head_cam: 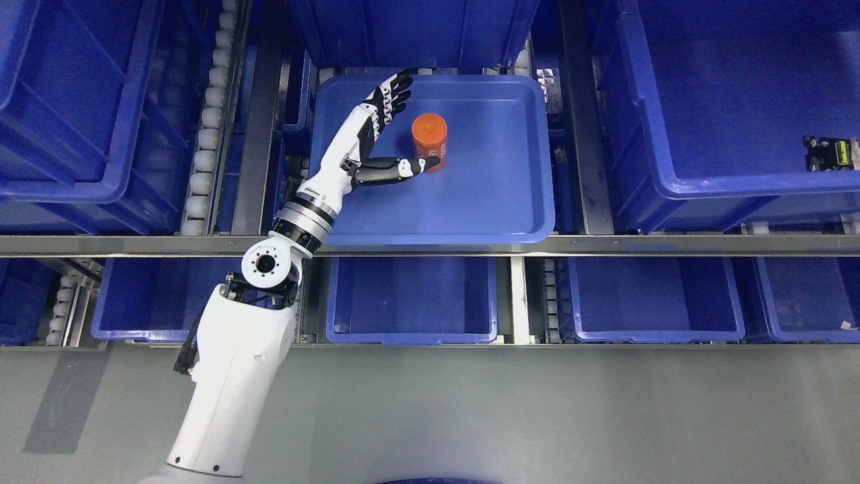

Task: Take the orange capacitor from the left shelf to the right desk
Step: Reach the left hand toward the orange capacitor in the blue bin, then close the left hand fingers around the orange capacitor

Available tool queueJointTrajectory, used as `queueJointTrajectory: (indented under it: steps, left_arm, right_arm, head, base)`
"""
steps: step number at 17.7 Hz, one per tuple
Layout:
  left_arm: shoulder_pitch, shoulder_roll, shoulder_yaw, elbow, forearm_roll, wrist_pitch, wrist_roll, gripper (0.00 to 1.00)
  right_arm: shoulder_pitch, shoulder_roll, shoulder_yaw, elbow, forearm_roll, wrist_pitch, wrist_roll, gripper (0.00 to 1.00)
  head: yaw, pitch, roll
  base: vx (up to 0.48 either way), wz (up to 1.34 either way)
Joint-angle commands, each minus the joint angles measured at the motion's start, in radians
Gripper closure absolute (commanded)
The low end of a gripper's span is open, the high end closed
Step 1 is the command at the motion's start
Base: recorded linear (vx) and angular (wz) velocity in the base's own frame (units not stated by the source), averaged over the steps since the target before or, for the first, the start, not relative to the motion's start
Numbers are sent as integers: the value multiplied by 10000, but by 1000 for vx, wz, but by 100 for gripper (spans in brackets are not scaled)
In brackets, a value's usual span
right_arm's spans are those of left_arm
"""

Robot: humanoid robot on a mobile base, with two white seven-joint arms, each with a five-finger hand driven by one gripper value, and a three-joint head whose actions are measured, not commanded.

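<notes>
Capacitor: an orange cylindrical capacitor point(429, 142) stands upright in the shallow blue plastic tray point(470, 215) on the shelf, toward the tray's far edge, midway between its left and right sides.
Left hand: the white-and-black robot left hand point(376, 141) reaches over the tray's left side, fingers spread and gripping nothing; its thumb tip lies at the capacitor's base, the other fingers just beside its left.
Surroundings: deep blue plastic bins point(705, 134) flank the tray; a small circuit board point(830, 153) sits in the right bin.
</notes>
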Motion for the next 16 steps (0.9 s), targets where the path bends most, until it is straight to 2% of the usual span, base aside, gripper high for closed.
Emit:
queueJointTrajectory:
  steps: [1, 6, 14, 16]
  left_arm:
    - [-1169, 174, -797, 2749, 144, -68, -9, 0]
    - [-1662, 174, -1719, 3275, 206, -68, -40, 0]
    - [-1938, 174, -2104, 3689, 206, -83, -40, 0]
    - [-2122, 174, -2104, 3812, 191, -83, -86, 3]
  right_arm:
    - [215, -175, -123, -175, 61, -5, 2, 0]
    - [215, -175, -123, -175, 61, -5, 2, 0]
    - [215, -175, -123, -175, 61, -5, 2, 0]
    - [215, -175, -123, -175, 61, -5, 2, 0]
  head:
    - [0, 0, 0]
    - [0, 0, 0]
    - [0, 0, 0]
    - [0, 0, 0]
  base:
    - [0, 0]
    - [0, 0]
    - [0, 0]
    - [0, 0]
